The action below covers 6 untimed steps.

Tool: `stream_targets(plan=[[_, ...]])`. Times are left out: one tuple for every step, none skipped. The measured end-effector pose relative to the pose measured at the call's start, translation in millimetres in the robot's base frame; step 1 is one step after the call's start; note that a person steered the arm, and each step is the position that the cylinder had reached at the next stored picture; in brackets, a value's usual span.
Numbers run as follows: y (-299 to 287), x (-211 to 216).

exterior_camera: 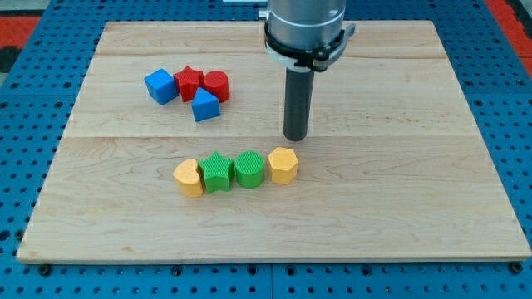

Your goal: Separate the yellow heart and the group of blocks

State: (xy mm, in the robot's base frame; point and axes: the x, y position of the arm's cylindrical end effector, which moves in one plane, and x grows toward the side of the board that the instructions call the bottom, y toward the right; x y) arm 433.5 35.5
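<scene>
The yellow heart [189,177] lies at the left end of a row low in the middle of the board. It touches a green star [217,172], which is followed by a green round block [248,169] and a yellow hexagon [283,165]. My tip [297,137] stands just behind the yellow hexagon, a small gap away from it, and well to the right of the yellow heart.
A second cluster lies at the upper left: a blue cube [160,85], a red star [189,82], a red round block [216,85] and a blue block [205,105]. The wooden board [416,208] rests on a blue pegboard surface.
</scene>
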Motion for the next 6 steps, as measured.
stream_targets(plan=[[0.2,-12.1],[16.9,-11.9],[17.0,-11.9],[18.4,-9.0],[-9.6,21.2],[-64.9,38.9]])
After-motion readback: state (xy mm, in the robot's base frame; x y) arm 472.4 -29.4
